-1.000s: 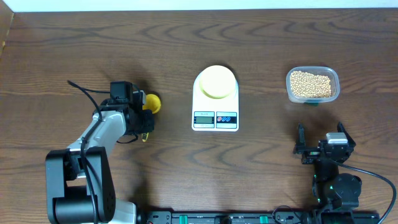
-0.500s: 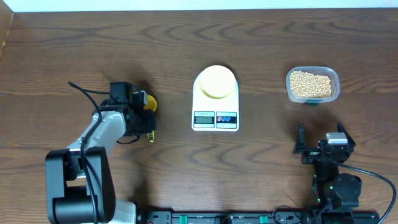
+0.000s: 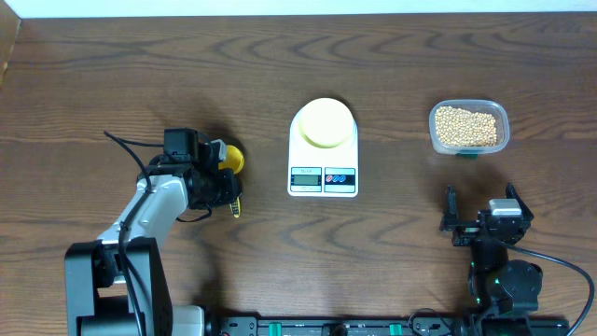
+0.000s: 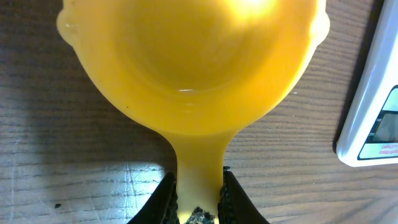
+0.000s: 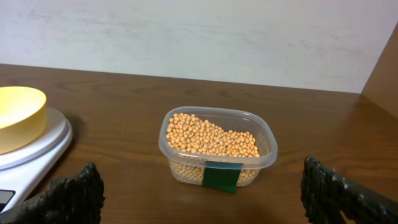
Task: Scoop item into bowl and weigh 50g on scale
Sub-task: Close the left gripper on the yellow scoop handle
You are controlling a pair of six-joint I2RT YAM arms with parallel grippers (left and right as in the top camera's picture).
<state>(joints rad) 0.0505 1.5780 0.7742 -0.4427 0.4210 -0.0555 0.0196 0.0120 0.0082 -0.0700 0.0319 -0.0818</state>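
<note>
The tan beans fill a clear plastic tub at the right. A pale yellow bowl stands on the white scale at the table's middle. Left of the scale, a bright yellow scoop sits low over the wood, its cup empty. My left gripper is shut on the scoop's handle. My right gripper rests near the front right, open and empty, facing the tub.
A green label marks the tub's near wall. A pale wall runs behind the table's far edge. Bare wood lies between the scale and the right arm.
The left jaws have closed on the scoop's handle. The left arm has shifted slightly right, swinging the handle end toward the scale. The right arm has not moved.
</note>
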